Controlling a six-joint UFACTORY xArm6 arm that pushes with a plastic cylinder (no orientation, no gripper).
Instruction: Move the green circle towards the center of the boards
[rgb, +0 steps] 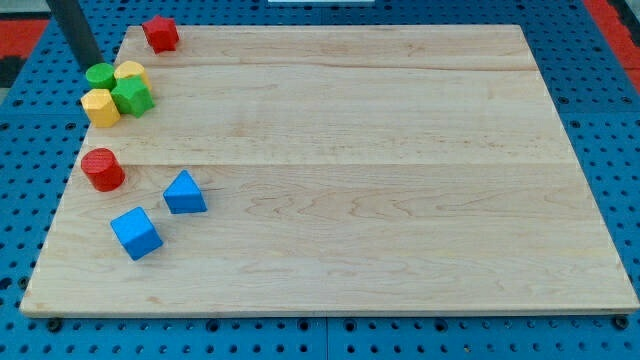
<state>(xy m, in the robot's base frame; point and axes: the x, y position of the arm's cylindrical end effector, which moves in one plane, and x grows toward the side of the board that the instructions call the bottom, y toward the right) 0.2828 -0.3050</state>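
My tip (93, 64), a bare dark rod with no jaws and holding nothing, sits just beside the small green circle block (99, 74) on its upper-left side. That block lies at the pale wooden board (380, 180)'s left edge, packed against a yellow block (131, 72), a green star-like block (132, 97) and a yellow hexagonal block (100, 107). This looks like the approach step; next calls for a push toward the view's lower right, though the neighbours may be dragged along.
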